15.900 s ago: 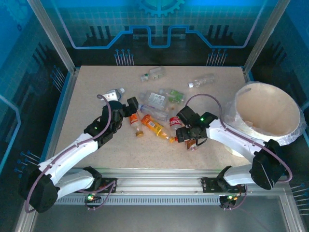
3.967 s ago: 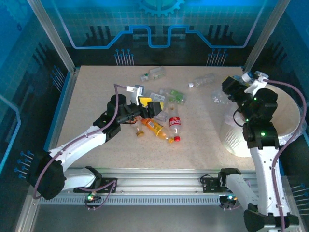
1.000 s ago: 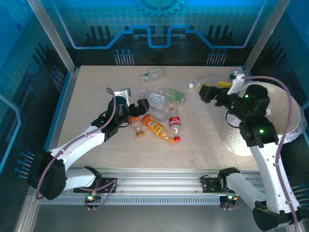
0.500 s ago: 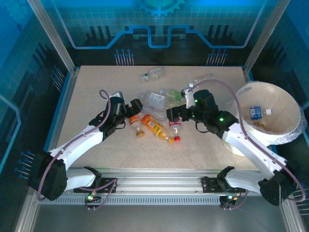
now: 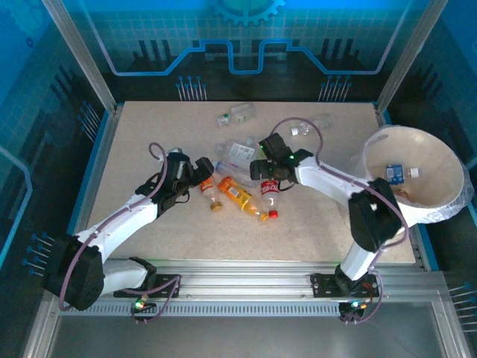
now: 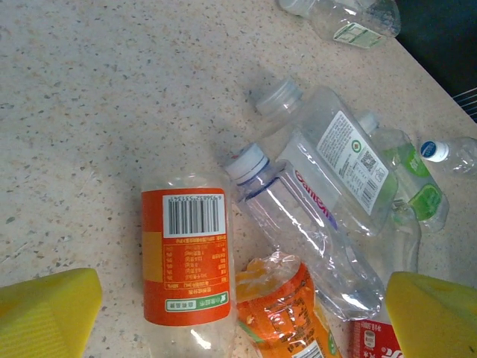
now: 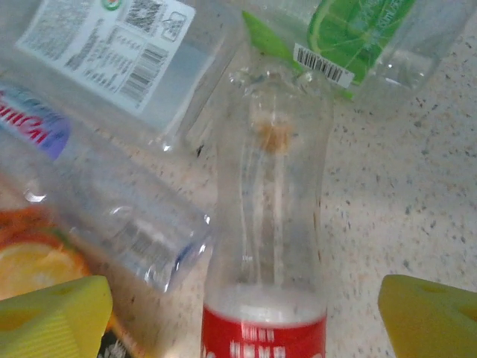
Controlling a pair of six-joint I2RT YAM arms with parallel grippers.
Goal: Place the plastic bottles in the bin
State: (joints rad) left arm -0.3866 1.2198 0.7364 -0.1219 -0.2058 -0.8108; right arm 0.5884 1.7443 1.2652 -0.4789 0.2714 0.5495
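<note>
In the left wrist view the bottom edge cuts off both yellow pads [image 6: 46,312] of the left gripper [image 6: 238,317]. It also cuts the lower part of the orange-label bottle [image 6: 186,261] and the crumpled orange bottle [image 6: 287,306]. Of the red-label bottle [image 6: 371,339] only the clear end and part of the label show there. The top edge cuts the clear bottle [image 6: 346,19].

The right wrist view is soft, and the print on the white label [image 7: 112,52] cannot be read. The lime-label bottle [image 7: 358,37] runs out at the top edge.

In the top view the right gripper [image 5: 259,168] covers part of the plastic bottles [image 5: 238,151]. The small things [image 5: 395,173] inside the bin [image 5: 440,160] are too small to tell.
</note>
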